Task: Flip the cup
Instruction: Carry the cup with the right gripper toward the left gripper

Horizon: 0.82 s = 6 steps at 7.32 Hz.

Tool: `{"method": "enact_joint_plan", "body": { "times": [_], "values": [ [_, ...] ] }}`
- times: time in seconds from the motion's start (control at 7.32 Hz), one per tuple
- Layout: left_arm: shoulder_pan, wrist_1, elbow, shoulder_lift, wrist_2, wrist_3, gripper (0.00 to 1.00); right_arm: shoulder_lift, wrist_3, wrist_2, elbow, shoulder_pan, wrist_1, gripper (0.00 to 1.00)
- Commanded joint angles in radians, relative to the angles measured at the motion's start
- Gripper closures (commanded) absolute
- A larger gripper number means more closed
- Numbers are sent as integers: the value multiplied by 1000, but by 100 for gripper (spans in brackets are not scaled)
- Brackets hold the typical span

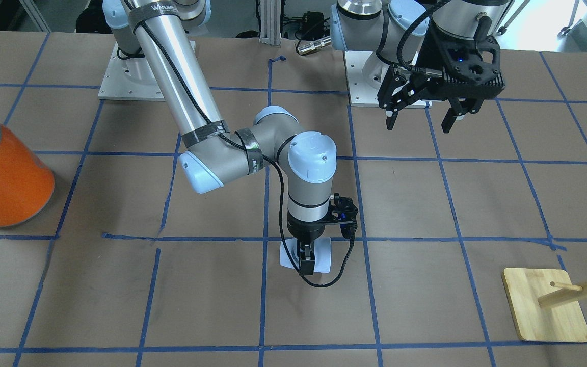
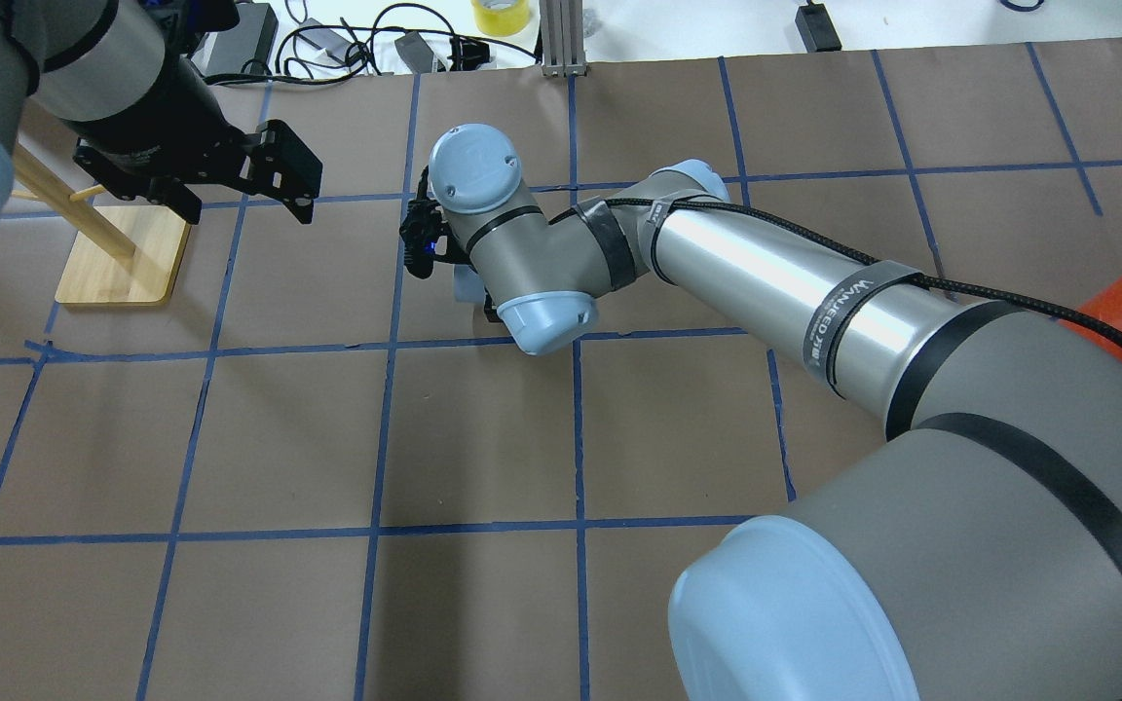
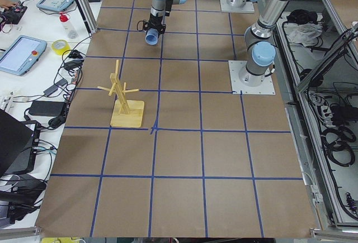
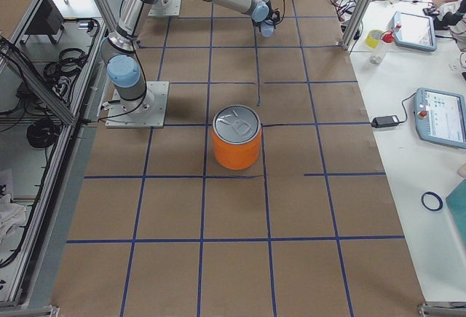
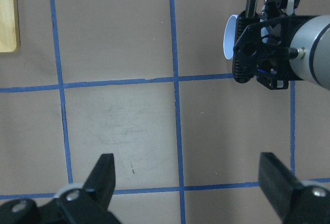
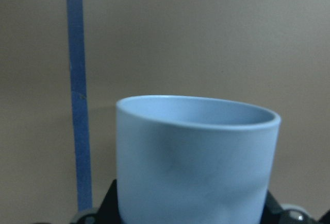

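Observation:
The cup [image 1: 324, 255] is a small pale bluish-white tumbler, held in my right gripper [image 1: 306, 261] low over the table's middle. It lies on its side between the fingers, and the wrist hides part of it. It fills the right wrist view [image 6: 196, 162], with its rim toward the top. In the exterior left view [image 3: 152, 37] its mouth faces the camera. The left wrist view shows its rim [image 5: 228, 36] beside the right wrist. My left gripper [image 1: 421, 120] is open and empty, raised near its base, well apart from the cup.
A large orange can [image 1: 5, 176] with a silver top stands well in from the table's end on my right side. A wooden peg stand [image 1: 545, 311] on a square base stands on my left side. Blue tape lines grid the brown table.

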Motion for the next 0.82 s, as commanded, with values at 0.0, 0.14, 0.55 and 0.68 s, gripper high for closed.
{"method": "enact_joint_plan", "body": {
  "times": [0.0, 0.14, 0.55, 0.68],
  "values": [
    [0, -5, 1, 0, -1, 0, 0, 5, -20, -4, 2, 2, -2, 93],
    [0, -8, 3, 0, -1, 0, 0, 7, -23, 4, 2, 2, 0, 74],
    [2, -8, 3, 0, -9, 0, 0, 10, -21, 10, 2, 2, 0, 59],
    [2, -8, 3, 0, -9, 0, 0, 7, -20, 13, 2, 2, 0, 40]
  ]
}}
